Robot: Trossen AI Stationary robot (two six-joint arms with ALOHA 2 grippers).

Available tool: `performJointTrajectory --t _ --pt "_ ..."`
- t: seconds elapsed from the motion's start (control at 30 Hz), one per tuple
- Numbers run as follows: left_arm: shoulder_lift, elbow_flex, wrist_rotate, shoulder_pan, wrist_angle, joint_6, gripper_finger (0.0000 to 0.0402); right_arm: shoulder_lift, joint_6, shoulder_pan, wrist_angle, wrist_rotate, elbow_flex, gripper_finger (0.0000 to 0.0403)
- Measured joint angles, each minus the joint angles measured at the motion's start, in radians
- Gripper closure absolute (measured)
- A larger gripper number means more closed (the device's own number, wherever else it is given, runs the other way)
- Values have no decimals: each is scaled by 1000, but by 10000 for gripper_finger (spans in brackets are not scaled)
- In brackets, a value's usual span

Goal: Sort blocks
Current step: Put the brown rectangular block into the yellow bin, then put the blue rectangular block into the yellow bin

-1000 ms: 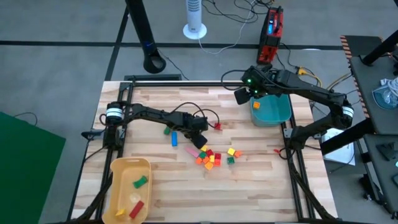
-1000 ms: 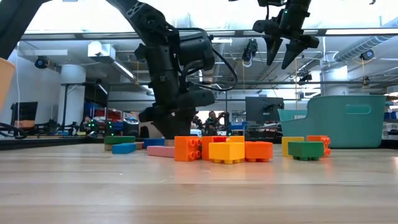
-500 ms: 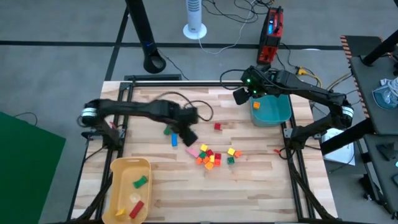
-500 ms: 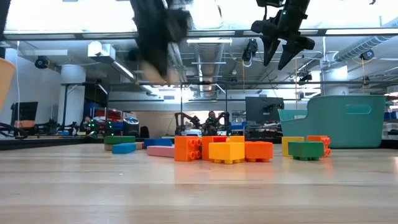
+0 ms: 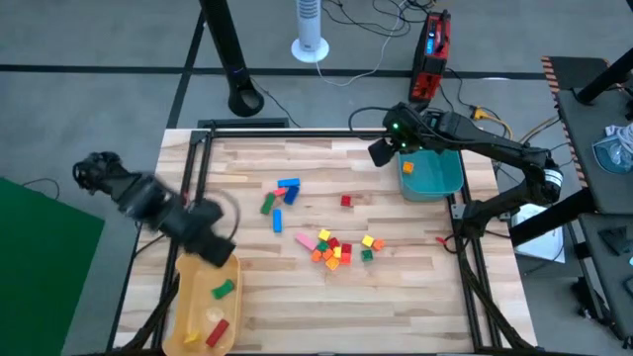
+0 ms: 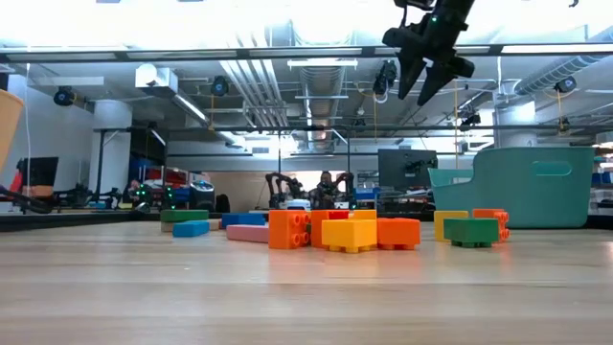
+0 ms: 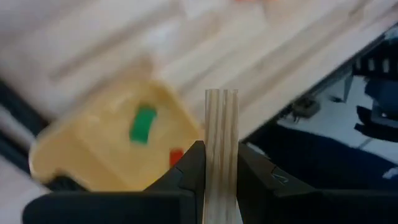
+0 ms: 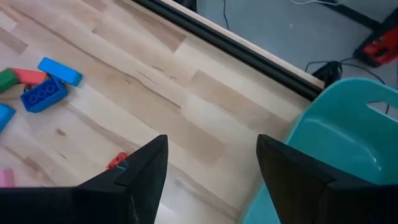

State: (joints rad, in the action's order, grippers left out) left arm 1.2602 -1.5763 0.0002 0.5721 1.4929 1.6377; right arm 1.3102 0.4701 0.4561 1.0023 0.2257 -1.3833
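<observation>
Careful: your left gripper (image 7: 221, 163) pinches a pale wooden bar (image 7: 221, 143) over the yellow tray (image 5: 194, 297); releasing early drops it outside; right gripper (image 8: 211, 165) gapes empty.

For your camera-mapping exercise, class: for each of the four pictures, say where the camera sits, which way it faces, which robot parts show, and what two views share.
High view: overhead, facing down; both arms, yellow tray, teal bin.
Low view: table height, facing across; right gripper overhead, blocks.
Left wrist view: on the left arm, facing the tray; left gripper holds a wooden bar.
Right wrist view: on the right arm, facing table and bin; open fingers.
Shared: the bin shows in high, low and right wrist views.
</observation>
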Motion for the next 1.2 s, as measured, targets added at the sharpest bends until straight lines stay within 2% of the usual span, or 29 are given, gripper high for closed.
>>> performJointTrajectory --t 0.1,0.23,0.4,0.57,0.63,0.77,1.03,1.2 --pt "8 28 -21 117 3 151 353 0 -10 0 -35 -22 3 163" --pt "32 80 -13 196 83 303 335 0 -6 0 -89 -92 3 160" --pt "24 159 -10 213 78 315 292 0 50 -2 -122 -180 3 156" --pt "-8 222 -44 213 80 258 264 0 119 -54 -144 -182 3 167" --pt "-20 233 -95 214 78 221 260 11 159 -98 -191 -182 3 175" --pt "-46 237 -264 215 78 124 258 67 267 -201 -310 -183 3 192" --pt "-58 183 -541 217 77 -40 258 275 509 -366 -635 -186 2 216" --pt "-58 147 -620 217 77 -139 258 437 577 -413 -612 -194 -119 217"
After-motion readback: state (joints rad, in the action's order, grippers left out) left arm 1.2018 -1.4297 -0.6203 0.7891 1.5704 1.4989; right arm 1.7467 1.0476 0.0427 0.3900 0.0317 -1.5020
